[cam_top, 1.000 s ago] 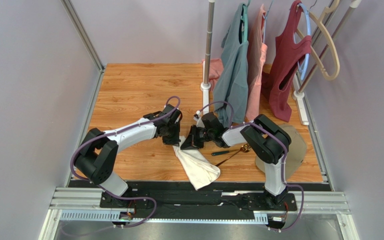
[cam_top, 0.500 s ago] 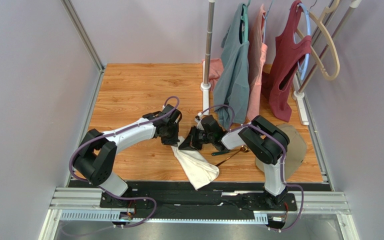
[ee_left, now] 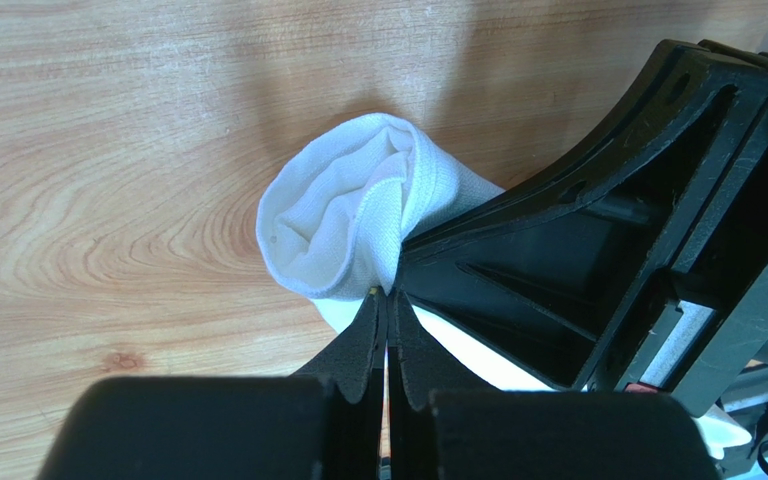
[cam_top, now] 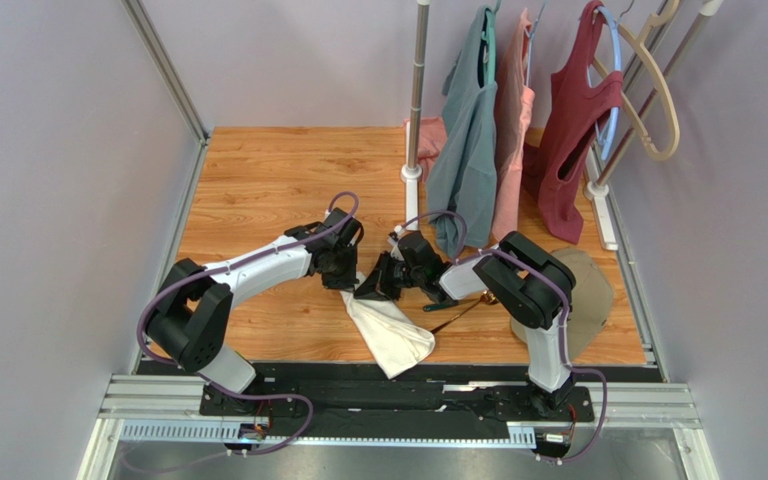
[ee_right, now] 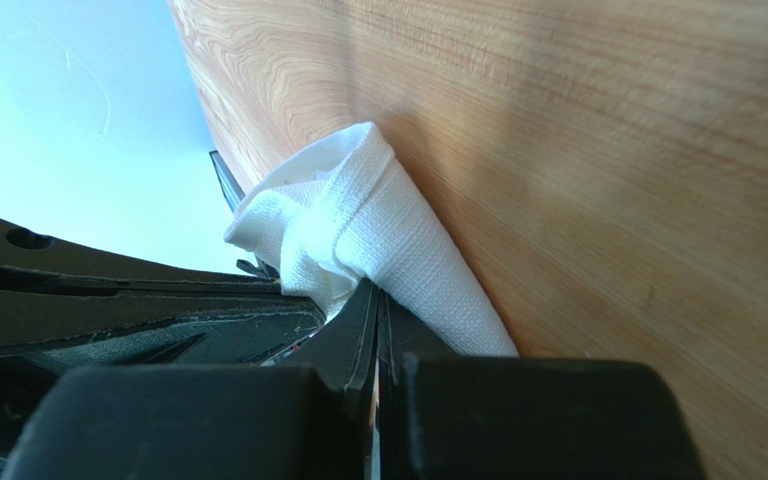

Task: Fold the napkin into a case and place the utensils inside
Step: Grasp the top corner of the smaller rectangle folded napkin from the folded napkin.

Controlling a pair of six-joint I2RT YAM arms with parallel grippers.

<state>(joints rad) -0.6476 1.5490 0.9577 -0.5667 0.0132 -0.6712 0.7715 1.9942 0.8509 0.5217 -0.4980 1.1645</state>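
Observation:
The white napkin point(cam_top: 395, 333) lies bunched in a long strip on the wooden table, its far end lifted between both grippers. My left gripper point(cam_top: 346, 276) is shut on that end, seen as a rolled fold point(ee_left: 343, 215) in the left wrist view. My right gripper point(cam_top: 371, 287) is shut on the same end point(ee_right: 358, 225) from the other side, touching the left one. The right gripper's black body point(ee_left: 608, 240) fills the right of the left wrist view. The utensils point(cam_top: 445, 305), dark handles, lie just right of the napkin, partly hidden under my right arm.
A clothes rack with hanging garments point(cam_top: 468, 130) stands at the back right, its pole base point(cam_top: 411, 178) close behind the grippers. A beige cap point(cam_top: 590, 290) lies at the right edge. A pink cloth point(cam_top: 426, 135) lies behind the pole.
Both grippers have stayed shut on the napkin's far end. The right gripper has moved a little to the left and away, and the napkin's near part has drawn in slightly.

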